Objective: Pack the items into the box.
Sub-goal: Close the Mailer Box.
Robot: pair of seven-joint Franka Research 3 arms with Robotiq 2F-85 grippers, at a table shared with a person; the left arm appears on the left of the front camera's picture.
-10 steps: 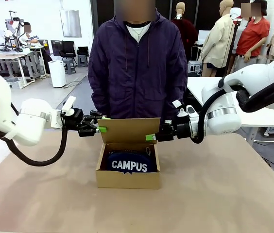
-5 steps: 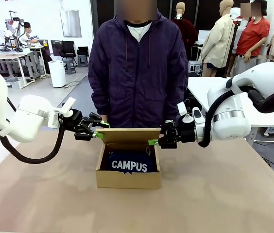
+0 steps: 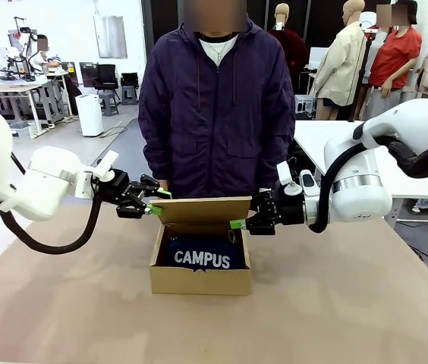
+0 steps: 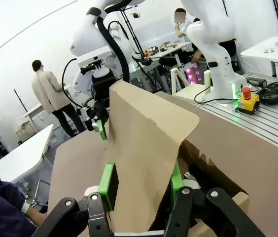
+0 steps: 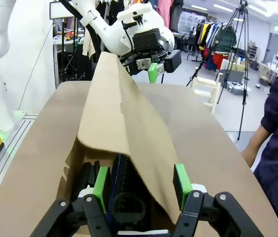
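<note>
The plain brown cardboard box [image 3: 199, 279] sat on the brown table [image 3: 350, 303] in front of the person in a dark purple jacket [image 3: 215, 106]. Its hinged flap lid [image 3: 202, 209] stood tilted over the opening, and I pinched it at both ends: my left gripper [image 3: 153, 210] closed on its left edge, my right gripper [image 3: 236, 224] closed on its right edge. The navy zip pouch with white "CAMPUS" lettering [image 3: 201, 256] lay inside the box.
</note>
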